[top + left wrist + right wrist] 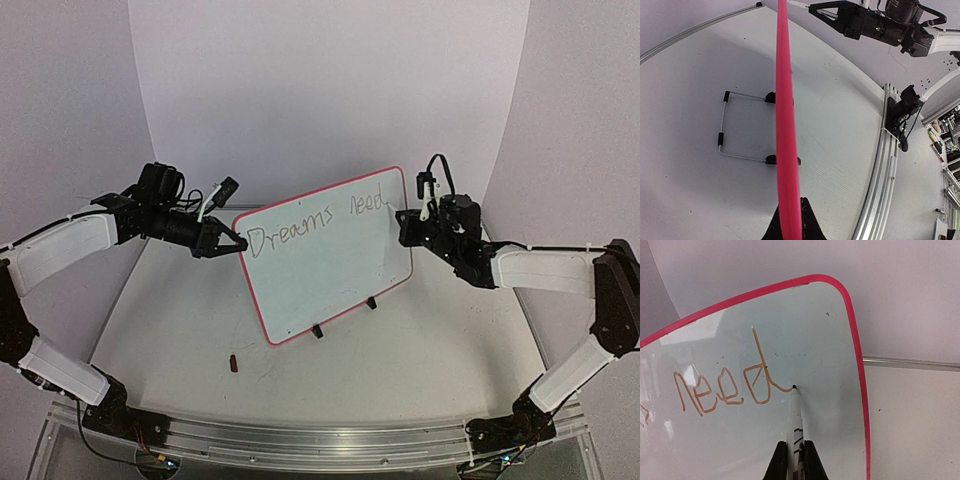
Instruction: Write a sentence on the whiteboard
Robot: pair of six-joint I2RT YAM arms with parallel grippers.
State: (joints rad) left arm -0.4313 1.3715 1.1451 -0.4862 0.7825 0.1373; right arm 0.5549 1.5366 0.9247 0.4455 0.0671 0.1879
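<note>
1. In the top view, the aluminium rail carrying both arm bases lies nearest the camera.
2. Beyond it, on the white table, the whiteboard stands tilted back on small black feet. Its left end is lower and nearer than its right.
3. The sentence runs along the top of the board and reads "Dreams need".
4. The left gripper is clamped tight on the board's left edge, beside the "D".
5. The right gripper sits at the board's upper right edge, just past "need", with its fingers closed on something. What it carries is too small to tell here.
6. A small dark red piece lies on the table in front of the board's lower left corner, apart from it.
7. In the left wrist view, that gripper's two black fingers are nearest, at the bottom of the frame. They are closed on the board's red frame, seen edge-on as a vertical band.
8. Behind the band, a wire stand rests on the table. The right arm is across the top.
9. In the right wrist view, that gripper's fingers are nearest, closed on a white marker.
10. The marker's dark tip touches the board at the tail of the final "d", below the upper right corner.
</note>
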